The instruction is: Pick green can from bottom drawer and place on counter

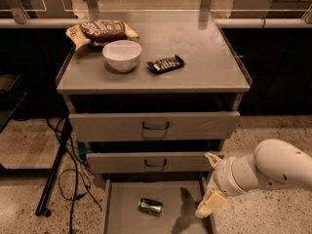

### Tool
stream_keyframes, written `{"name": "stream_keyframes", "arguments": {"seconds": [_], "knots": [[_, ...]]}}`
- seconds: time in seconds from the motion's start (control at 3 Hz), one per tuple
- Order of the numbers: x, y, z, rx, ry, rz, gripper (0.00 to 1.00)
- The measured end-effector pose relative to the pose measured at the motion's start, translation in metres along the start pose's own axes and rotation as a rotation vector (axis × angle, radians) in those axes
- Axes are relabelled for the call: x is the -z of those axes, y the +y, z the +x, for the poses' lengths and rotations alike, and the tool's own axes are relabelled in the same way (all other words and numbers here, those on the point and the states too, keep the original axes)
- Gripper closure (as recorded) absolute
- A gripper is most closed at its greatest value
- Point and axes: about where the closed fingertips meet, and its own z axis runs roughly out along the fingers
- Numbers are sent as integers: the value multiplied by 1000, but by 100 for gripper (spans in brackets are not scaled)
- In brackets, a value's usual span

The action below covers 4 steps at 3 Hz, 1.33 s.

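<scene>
Gripper (212, 182) at right edge of bottom drawer (122, 221), fingers spread wide, empty.
Green can (150, 206) lies on its side on drawer floor, to camera-left of gripper and a bit lower, apart, not touching.
Can long axis approx left-right, slight tilt; near end faces gripper.
Judgement: next move = shift left over can, descend, jaws across short axis.
Counter (204, 57) well above gripper; placing not yet begun.

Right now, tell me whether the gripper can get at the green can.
Probably yes. The bottom drawer is pulled out, the green can lies uncovered on its floor, and the open gripper hangs at the drawer's edge with nothing between.
</scene>
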Motion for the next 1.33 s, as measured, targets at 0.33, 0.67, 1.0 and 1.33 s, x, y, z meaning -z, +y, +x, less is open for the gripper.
{"name": "stream_keyframes", "arguments": {"seconds": [0.33, 0.67, 1.0, 1.33], "knots": [[-32, -3, 35, -42, -29, 4, 0], [-95, 9, 71, -76, -99, -24, 0], [-95, 9, 71, -76, -99, -25, 0], [-108, 10, 68, -62, -109, -26, 0]]}}
